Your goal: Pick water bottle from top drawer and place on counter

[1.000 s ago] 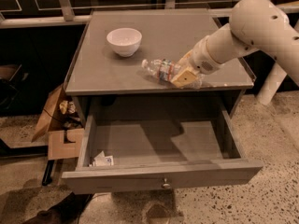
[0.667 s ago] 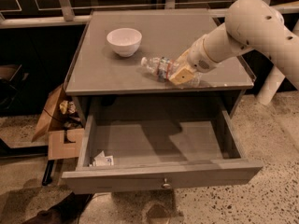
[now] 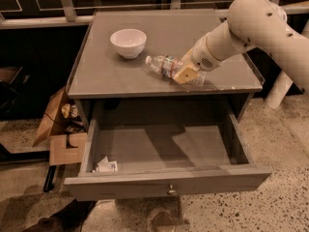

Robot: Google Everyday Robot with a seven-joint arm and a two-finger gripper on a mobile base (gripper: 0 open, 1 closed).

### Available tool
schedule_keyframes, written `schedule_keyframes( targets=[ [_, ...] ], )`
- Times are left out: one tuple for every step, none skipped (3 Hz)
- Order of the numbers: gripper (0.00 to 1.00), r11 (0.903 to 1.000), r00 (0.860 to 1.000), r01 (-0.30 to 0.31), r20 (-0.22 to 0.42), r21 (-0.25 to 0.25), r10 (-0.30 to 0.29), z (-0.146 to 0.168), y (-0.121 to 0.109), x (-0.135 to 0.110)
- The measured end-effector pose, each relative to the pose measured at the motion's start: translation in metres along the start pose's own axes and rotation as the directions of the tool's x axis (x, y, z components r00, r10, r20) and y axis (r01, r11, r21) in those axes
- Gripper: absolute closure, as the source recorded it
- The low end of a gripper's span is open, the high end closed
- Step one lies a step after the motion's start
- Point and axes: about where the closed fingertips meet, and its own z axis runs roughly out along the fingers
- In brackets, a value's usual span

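Observation:
The water bottle (image 3: 161, 65) is on its side, low at the counter (image 3: 108, 76), right of middle, cap pointing left toward the bowl. My gripper (image 3: 187, 73) reaches in from the right, and its tan fingers (image 3: 185, 74) are closed around the bottle's lower half. The bottle's clear base shows past the fingers, and I cannot tell whether the bottle rests on the counter. The top drawer (image 3: 164, 151) stands pulled fully open below, with its round knob (image 3: 170, 191) on the front panel.
A white bowl (image 3: 128, 41) stands on the counter's back left. A small white packet (image 3: 106, 166) lies in the drawer's front left corner. A cardboard box (image 3: 58, 129) with clutter sits on the floor to the left. A white post (image 3: 280, 88) stands at the right.
My gripper and the bottle have shifted slightly back and left over the counter. The drawer and the bowl have not moved.

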Motion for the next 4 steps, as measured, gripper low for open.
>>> schedule_keyframes(
  targets=[
    [0.81,1.0000,1.000,0.000,0.000,0.000,0.000,0.0000,0.0000,0.0000],
    [0.50,1.0000,1.000,0.000,0.000,0.000,0.000,0.0001,0.0000,0.0000],
    [0.27,1.0000,1.000,0.000,0.000,0.000,0.000,0.0001,0.0001,0.0000],
    [0.04,1.0000,1.000,0.000,0.000,0.000,0.000,0.0002,0.0001,0.0000]
  ],
)
